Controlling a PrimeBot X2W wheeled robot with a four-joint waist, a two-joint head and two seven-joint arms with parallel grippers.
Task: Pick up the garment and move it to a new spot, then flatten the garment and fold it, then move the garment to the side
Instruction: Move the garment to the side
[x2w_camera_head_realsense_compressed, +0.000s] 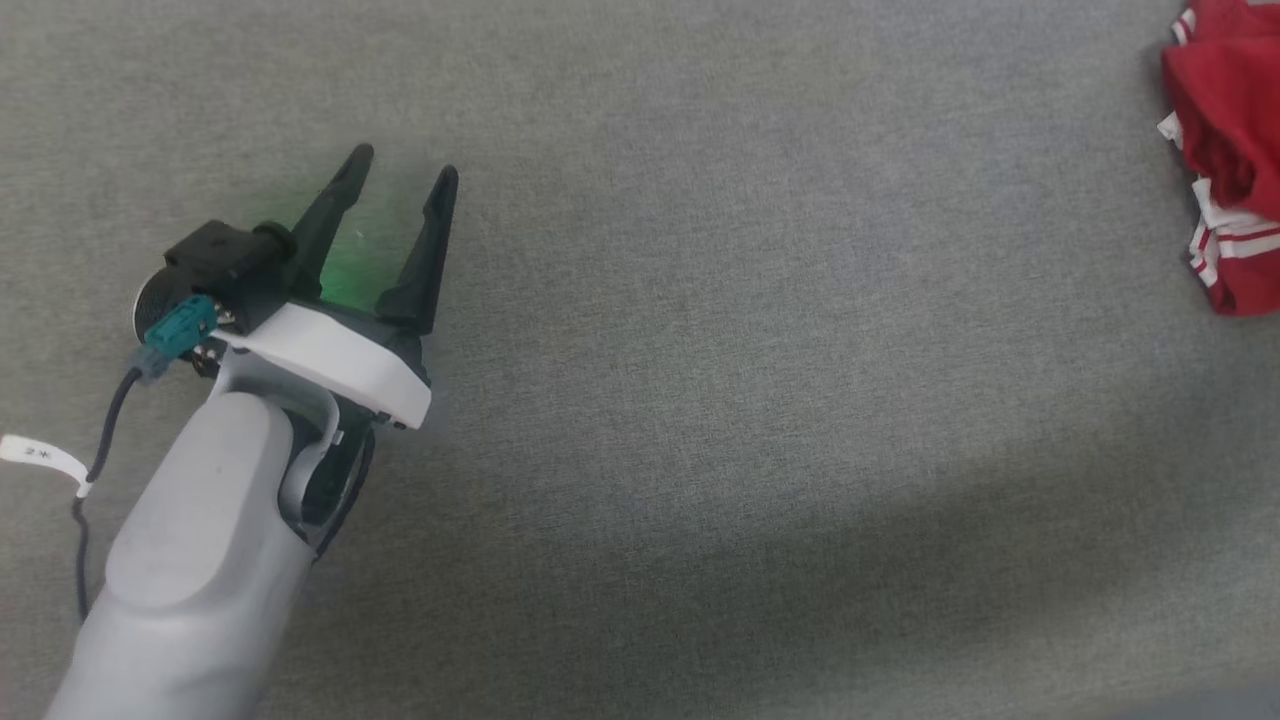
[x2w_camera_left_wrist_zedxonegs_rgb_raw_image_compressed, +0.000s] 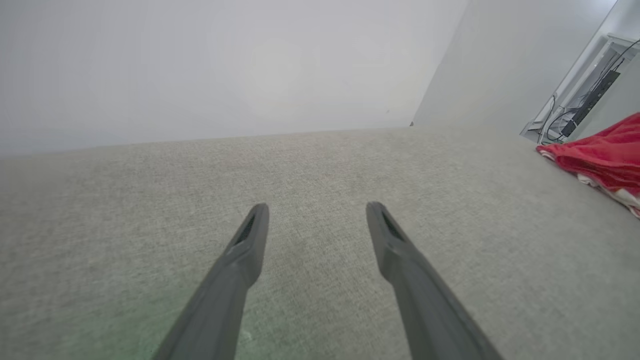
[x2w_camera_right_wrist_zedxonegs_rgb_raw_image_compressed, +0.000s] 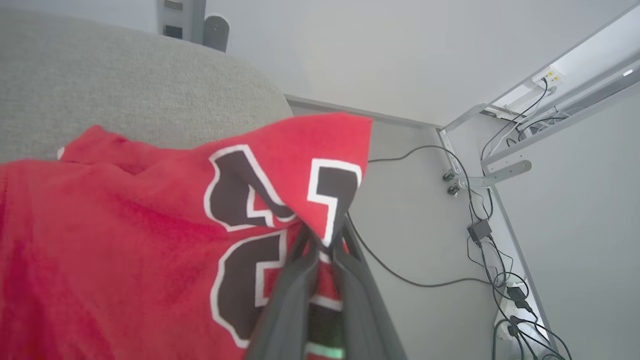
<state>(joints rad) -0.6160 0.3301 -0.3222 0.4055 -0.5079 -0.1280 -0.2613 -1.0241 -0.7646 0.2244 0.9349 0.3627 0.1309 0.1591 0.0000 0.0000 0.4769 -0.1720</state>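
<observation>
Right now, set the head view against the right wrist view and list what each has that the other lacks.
Head view alone of the two: the left gripper, open and empty over the grey surface. Right wrist view alone of the two: the right gripper, shut on the garment by its numerals, and cables beyond the edge. Shared: the red garment and the grey surface.

You'll find the jersey (x2w_camera_head_realsense_compressed: 1228, 150) bunched in a crumpled heap at the right edge of the grey cloth surface (x2w_camera_head_realsense_compressed: 700, 400), with red folds on top and red-and-white striped trim showing along its near side. From the right wrist you see its thin red fabric draped in loose creases. Dark numerals outlined in white run across it, and one fold at the numerals is pinched between the closed fingers of the right gripper (x2w_camera_right_wrist_zedxonegs_rgb_raw_image_compressed: 324, 240).
</observation>
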